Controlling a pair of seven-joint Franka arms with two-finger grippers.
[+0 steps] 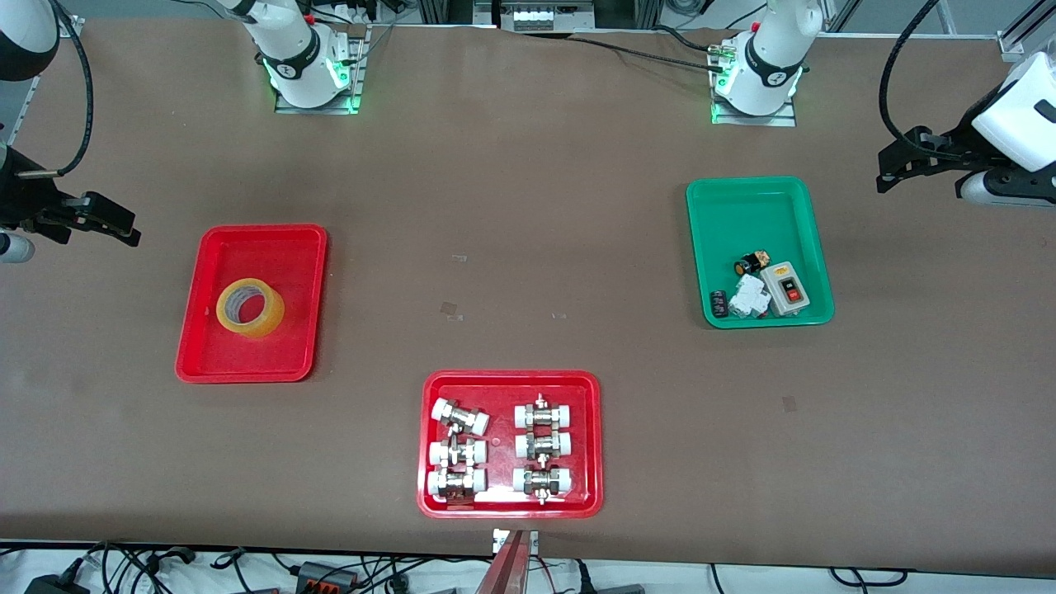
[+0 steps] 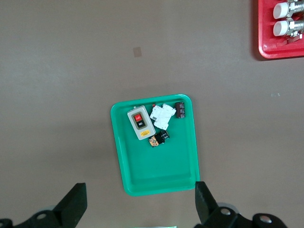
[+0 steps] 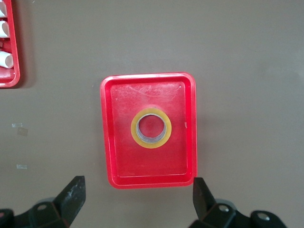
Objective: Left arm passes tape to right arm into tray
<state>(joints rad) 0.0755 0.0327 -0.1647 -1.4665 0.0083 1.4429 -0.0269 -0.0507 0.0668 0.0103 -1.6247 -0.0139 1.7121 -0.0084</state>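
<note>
The tape [image 1: 250,307] lies flat in the plain red tray [image 1: 264,233] toward the right arm's end of the table; the right wrist view shows the tape [image 3: 151,128] in the middle of that tray [image 3: 114,161]. My right gripper [image 1: 124,231] is open and empty, up in the air over the bare table beside the tray. In its own view the right gripper [image 3: 137,192] has its jaws spread wide. My left gripper [image 1: 887,172] is open and empty, raised over the table beside the green tray, and it waits; the left wrist view shows the left gripper [image 2: 140,194] with wide jaws.
A green tray [image 1: 759,198] with a switch box and small parts stands toward the left arm's end; it shows in the left wrist view [image 2: 161,166]. A wider red tray [image 1: 511,381] with white-capped metal fittings sits nearest the front camera. Small tape scraps [image 1: 450,308] lie mid-table.
</note>
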